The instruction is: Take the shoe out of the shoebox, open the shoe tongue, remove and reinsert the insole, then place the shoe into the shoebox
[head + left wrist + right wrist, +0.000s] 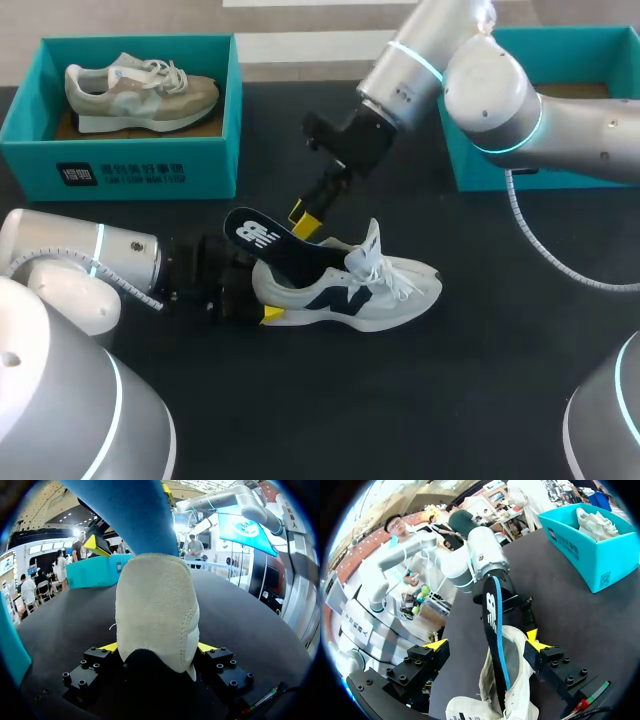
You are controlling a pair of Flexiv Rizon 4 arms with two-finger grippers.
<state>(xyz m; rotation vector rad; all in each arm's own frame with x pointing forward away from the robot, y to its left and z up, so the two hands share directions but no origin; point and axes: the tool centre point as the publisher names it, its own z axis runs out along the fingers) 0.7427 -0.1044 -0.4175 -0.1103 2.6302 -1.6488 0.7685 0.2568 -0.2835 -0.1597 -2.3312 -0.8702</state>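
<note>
The white shoe (350, 290) stands on its sole on the dark counter (480, 380), well apart from the teal shoebox (150, 165). The left tool (157, 647) is clamped on its heel from both sides. The black insole (268, 240) juts up out of the shoe, between the widely spread fingers of the right tool (485, 642), which grips nothing.

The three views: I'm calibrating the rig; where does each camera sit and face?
Head view: fixed above and behind, facing down on the table; both arms, shoe, insole.
Left wrist view: along the left gripper, shut on the shoe's heel.
Right wrist view: along the open right gripper astride the insole; left arm beyond.
Shared: all show shoe and insole.
</note>
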